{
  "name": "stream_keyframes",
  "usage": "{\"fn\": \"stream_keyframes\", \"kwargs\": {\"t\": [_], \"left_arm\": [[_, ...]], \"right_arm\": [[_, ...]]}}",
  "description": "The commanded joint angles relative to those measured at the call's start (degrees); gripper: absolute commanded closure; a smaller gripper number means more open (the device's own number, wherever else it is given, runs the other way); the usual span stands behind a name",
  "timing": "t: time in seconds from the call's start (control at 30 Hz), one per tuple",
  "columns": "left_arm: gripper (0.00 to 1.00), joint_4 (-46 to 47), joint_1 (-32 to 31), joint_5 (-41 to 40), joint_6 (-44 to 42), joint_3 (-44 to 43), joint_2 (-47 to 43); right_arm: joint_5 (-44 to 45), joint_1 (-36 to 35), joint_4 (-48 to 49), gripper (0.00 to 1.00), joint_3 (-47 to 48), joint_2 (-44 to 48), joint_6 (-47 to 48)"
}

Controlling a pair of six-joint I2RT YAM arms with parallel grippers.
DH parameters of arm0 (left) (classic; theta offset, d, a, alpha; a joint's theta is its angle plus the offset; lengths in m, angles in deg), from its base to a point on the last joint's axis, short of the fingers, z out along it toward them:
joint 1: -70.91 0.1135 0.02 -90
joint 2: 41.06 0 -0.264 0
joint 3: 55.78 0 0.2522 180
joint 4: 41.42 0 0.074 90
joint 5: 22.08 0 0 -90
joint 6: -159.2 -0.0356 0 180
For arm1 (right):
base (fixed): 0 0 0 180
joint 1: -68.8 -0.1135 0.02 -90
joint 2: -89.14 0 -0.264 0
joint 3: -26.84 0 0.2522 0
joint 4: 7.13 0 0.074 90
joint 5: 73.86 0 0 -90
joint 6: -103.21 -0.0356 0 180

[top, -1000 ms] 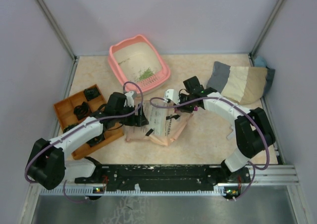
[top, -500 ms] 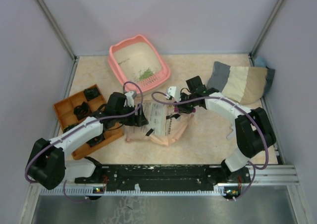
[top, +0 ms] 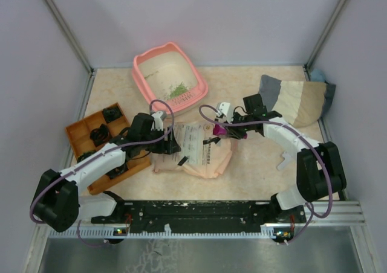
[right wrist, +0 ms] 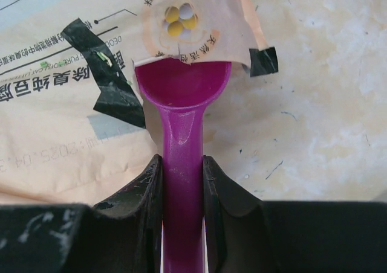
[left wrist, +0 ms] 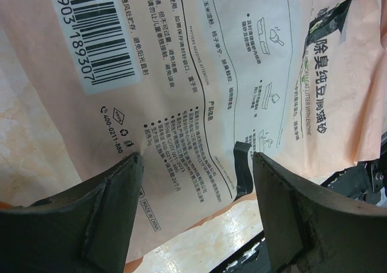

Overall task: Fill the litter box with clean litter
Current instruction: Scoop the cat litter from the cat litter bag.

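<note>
The salmon-pink litter box (top: pixel 143 83) stands at the back, left of centre. A small pile of green clean litter (top: pixel 177 91) lies inside it near its front wall. A beige printed paper bag (top: pixel 198 153) lies flat on the table between my arms. My left gripper (top: pixel 171 145) hovers open over the bag's left end; in the left wrist view its fingers (left wrist: pixel 103 206) straddle the bag (left wrist: pixel 181 73) near its lower edge. My right gripper (top: pixel 234 131) is shut on the handle of a magenta scoop (right wrist: pixel 181 140). The scoop's bowl sits at the bag's torn mouth (right wrist: pixel 181 25).
An orange compartmented tray (top: pixel 77 130) with black parts sits at the left. A grey-and-cream cushion (top: pixel 296 101) lies at the back right. Walls close in on three sides, and a metal rail (top: pixel 205 212) runs along the near edge.
My right gripper has drawn back to the right with the scoop, away from the bag's middle. The bag's right end has flattened and shifted right. The left arm has stayed put.
</note>
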Motion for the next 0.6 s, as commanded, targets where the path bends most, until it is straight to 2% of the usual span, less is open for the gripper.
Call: {"fn": "stream_keyframes", "kwargs": {"t": [0.0,0.57], "left_arm": [[0.22,0.56,-0.13,-0.59,0.09,0.24,-0.61],[0.22,0.48,-0.11,-0.76,-0.08,-0.1,-0.54]], "right_arm": [[-2.43,1.37,1.33,1.0,-0.17,2.45,-0.48],[-6.2,7.09,-4.29,1.0,-1.06,2.24,-1.69]]}}
